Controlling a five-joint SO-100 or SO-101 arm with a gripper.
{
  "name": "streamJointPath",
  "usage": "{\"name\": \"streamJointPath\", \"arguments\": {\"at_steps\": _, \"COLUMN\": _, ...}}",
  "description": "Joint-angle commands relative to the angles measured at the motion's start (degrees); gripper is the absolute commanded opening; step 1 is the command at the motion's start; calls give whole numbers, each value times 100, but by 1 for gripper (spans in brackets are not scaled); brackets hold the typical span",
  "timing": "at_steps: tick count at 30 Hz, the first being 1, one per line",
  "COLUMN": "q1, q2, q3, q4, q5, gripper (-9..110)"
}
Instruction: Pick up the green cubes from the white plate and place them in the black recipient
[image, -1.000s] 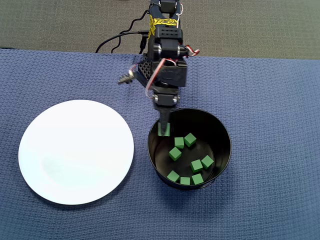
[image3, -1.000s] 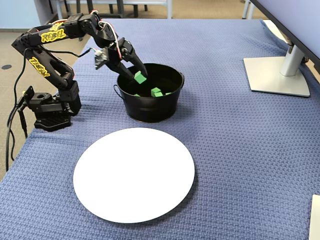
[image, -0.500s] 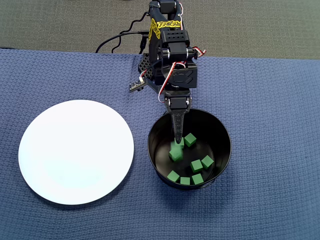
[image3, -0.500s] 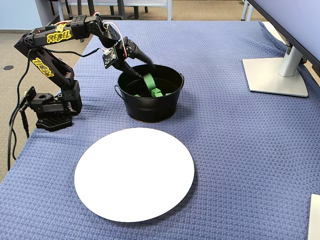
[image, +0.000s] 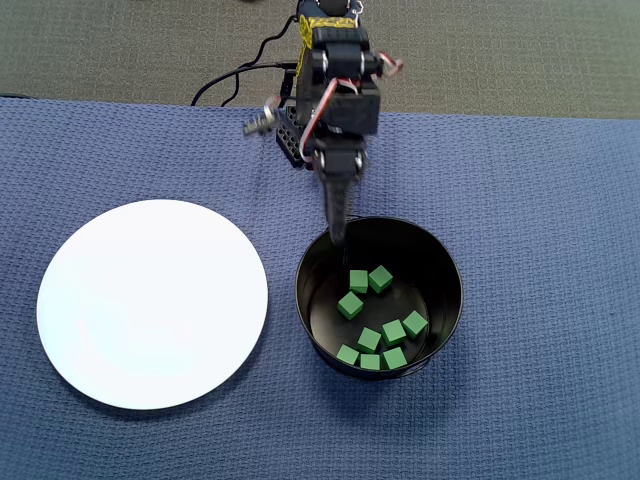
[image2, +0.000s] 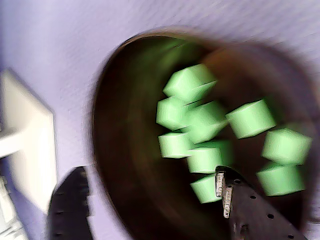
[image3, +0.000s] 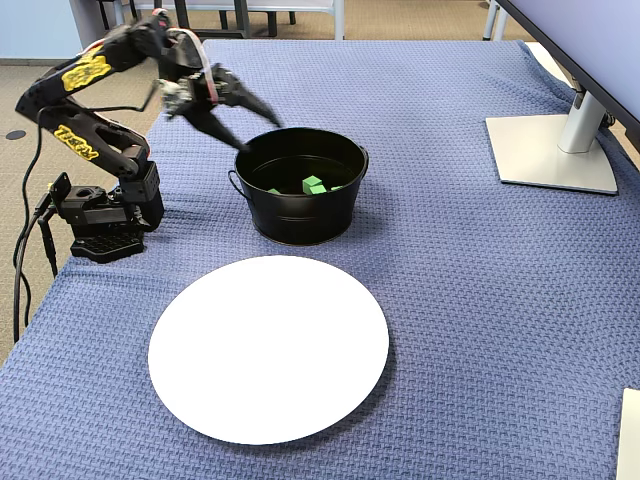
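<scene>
Jaws (image3: 258, 132): spread wide open and gripping nothing, hanging just above the rim of the pot on its arm side; blurred in the fixed view.
Jaws from overhead (image: 340, 232): tips poking over the top edge of the pot, arm running straight up the picture to its base.
Jaws from the wrist (image2: 150, 192): one dark finger on each side, lower left and lower right, with a clear gap between them; picture smeared.
Green cubes (image: 380, 330): lying loose on the floor of the pot, nine countable from overhead, three toward the upper left and the rest bunched toward the bottom wall.
Green cubes from the wrist (image2: 220, 137): filling the dark interior in a cluster, several touching each other.
Green cubes from the side (image3: 313, 185): only a few peeking over the wall.
Black recipient (image: 445, 320): sitting upright on the blue cloth, just to the right of the plate in the overhead view.
White plate (image: 152, 303): lying flat and bare, near the pot but not touching.
Bench (image3: 480, 300): covered in blue woven cloth, a grey monitor stand (image3: 555, 150) standing at far right in the fixed view.
</scene>
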Motion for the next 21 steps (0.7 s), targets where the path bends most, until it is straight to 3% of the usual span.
{"name": "streamJointPath", "arguments": {"at_steps": 1, "q1": 396, "q2": 1046, "q3": 624, "q4": 352, "q5": -158, "gripper": 17}}
{"name": "streamJointPath", "arguments": {"at_steps": 8, "q1": 519, "q2": 2786, "q3": 1854, "q4": 844, "q5": -158, "gripper": 12}}
{"name": "streamJointPath", "arguments": {"at_steps": 21, "q1": 756, "q2": 3480, "q3": 3305, "q4": 316, "q5": -299, "gripper": 0}}
